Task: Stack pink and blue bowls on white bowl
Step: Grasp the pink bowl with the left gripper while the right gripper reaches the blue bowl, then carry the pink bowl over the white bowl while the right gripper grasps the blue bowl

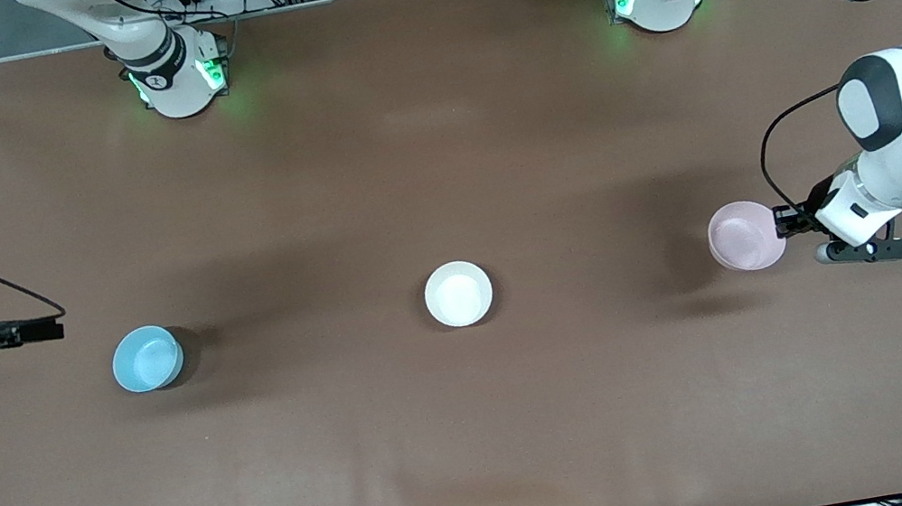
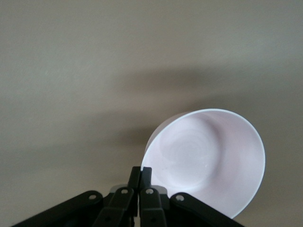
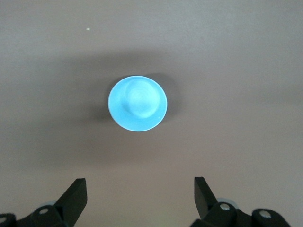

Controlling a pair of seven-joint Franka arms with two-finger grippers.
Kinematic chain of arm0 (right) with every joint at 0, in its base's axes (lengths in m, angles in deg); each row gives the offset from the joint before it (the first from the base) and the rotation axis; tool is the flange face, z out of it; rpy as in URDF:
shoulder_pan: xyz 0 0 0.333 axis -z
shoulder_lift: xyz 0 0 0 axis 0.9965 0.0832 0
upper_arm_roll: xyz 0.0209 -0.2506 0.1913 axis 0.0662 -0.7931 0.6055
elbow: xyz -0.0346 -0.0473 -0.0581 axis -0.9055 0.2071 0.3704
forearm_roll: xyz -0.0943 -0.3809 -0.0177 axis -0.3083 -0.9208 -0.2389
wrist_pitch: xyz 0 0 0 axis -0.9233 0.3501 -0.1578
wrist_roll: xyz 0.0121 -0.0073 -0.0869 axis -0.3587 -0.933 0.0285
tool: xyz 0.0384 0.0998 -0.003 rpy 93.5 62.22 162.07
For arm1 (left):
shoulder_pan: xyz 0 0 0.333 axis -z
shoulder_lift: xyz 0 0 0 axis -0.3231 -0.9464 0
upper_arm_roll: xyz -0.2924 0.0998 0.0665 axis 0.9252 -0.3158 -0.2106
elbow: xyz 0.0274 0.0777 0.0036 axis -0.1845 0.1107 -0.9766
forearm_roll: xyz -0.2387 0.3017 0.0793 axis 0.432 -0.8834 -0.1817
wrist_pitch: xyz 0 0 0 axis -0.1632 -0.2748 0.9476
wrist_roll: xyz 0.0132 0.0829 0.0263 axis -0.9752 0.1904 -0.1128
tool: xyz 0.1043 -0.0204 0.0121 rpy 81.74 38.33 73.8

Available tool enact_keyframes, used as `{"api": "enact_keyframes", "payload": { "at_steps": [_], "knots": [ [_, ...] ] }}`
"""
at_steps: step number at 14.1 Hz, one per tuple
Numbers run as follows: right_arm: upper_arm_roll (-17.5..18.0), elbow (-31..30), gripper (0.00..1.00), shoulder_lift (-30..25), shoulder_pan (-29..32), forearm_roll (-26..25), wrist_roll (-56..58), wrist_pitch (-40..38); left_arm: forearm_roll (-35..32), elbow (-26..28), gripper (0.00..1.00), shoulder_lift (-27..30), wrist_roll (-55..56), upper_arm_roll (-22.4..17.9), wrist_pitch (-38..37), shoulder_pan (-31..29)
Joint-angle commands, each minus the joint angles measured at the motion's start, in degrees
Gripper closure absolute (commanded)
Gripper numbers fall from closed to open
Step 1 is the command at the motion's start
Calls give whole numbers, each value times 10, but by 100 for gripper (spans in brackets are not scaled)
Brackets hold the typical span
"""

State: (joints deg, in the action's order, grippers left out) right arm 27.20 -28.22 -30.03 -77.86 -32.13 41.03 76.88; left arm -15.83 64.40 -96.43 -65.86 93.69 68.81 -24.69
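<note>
Left gripper [image 2: 140, 176] pinched tight on the rim of the small pale pink plastic bowl [image 1: 745, 235], which hangs tilted above the brown tabletop [image 1: 481, 431] at the left arm's end. Small plain white bowl [image 1: 458, 293] sits mid-table; small sky-blue plastic bowl [image 1: 147, 358] rests toward the right arm's end. Right gripper [image 3: 139, 196] spread wide, empty, moving toward the blue bowl, high above the table. Judged step: carry pink over white. Level the bowl before lowering, centre it rim over rim, release only once it nests; a one-sided rim pinch may let it swing.
</note>
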Motion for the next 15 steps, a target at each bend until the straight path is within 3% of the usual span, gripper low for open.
{"api": "enact_keyframes", "payload": {
  "at_steps": [1, 3, 9, 13, 15],
  "knots": [
    [9, 20, 0, 30, 14, -11, 8, 10, 10, -42, 100, -6, 60, 44, -28, 3],
    [9, 19, 0, 44, 19, -12, 7, 28, 10, -68, 100, -10, 144, 80, -29, 22],
    [8, -24, 0, 98, 39, -12, 71, 78, 9, -168, 100, -92, 357, 85, -29, 155],
    [8, -114, 0, 97, 46, -11, 71, 221, 9, -204, 100, -137, 452, 85, -28, 207],
    [9, -153, 0, 93, 50, -11, 71, 268, 7, -246, 100, -177, 490, 84, -24, 242]
  ]
}}
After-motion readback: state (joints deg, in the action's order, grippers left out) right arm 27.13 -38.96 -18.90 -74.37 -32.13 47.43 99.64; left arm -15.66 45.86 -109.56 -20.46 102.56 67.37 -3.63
